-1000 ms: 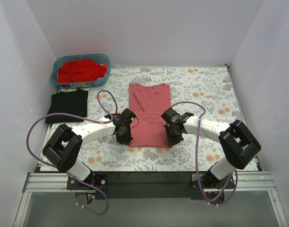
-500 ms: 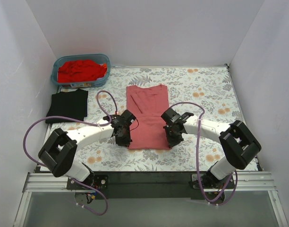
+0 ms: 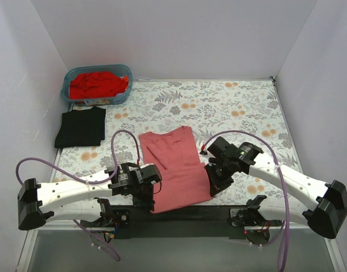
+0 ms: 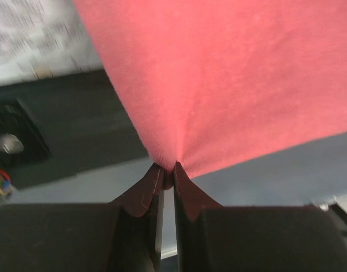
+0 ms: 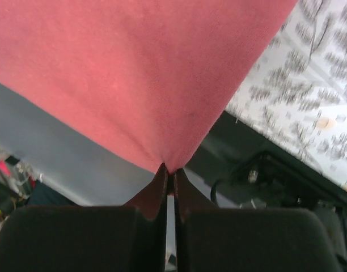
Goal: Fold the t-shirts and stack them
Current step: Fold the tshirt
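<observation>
- The salmon-pink t-shirt [image 3: 174,164] has been dragged from mid-table toward the near edge of the table [image 3: 241,107] within the last second. Its near hem is now held up in the air above the black base rail [image 3: 185,217].
- The left pincer [image 4: 167,173] is seen clenched on the shirt's near-left corner, with cloth fanning out from the closed tips in the left wrist view.
- The right pincer [image 5: 169,171], a little apart a second ago, has been closed and is now pinched on the near-right corner.
- Both arms have been swung back and outward, and the shirt has been turned slightly, its collar end angled to the left.
- The cloth is shown pulled taut and largely smoothed. The drag is judged to have flattened it for a fold, which is not yet made.
- The black t-shirt [image 3: 81,127] is left folded at the far left of the table, apparently the base of the stack.
- The red t-shirts [image 3: 97,84] are left heaped in the blue basket [image 3: 66,92] at the far-left corner, unfolded.
</observation>
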Robot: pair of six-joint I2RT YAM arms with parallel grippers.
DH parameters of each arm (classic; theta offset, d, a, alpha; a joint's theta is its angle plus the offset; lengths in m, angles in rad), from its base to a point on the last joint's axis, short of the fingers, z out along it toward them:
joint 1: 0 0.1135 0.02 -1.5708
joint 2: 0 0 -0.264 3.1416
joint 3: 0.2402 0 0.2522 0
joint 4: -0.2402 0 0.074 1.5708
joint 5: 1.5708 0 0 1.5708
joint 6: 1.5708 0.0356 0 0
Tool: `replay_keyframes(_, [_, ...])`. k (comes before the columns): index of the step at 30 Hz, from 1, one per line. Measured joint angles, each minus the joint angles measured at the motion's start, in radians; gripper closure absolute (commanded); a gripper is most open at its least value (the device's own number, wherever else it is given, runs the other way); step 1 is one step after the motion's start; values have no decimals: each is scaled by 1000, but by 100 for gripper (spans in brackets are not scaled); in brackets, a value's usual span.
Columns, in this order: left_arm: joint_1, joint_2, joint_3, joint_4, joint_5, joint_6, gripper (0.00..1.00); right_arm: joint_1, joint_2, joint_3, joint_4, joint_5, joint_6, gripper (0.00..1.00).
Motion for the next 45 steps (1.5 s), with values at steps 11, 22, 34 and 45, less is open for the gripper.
replay_keyframes(11, [119, -39, 132, -121, 15, -48, 100, 0, 68, 252, -241, -54, -71, 99])
replay_keyframes(22, [491, 90, 187, -39, 35, 220, 100, -127, 390, 578, -261, -60, -211, 99])
replay_keyframes(34, [710, 190, 240, 90, 101, 380, 100, -260, 560, 726, -262, -130, -306, 99])
replay_keyframes(45, [835, 329, 240, 224, 125, 455, 100, -354, 761, 835, -190, -146, -374, 99])
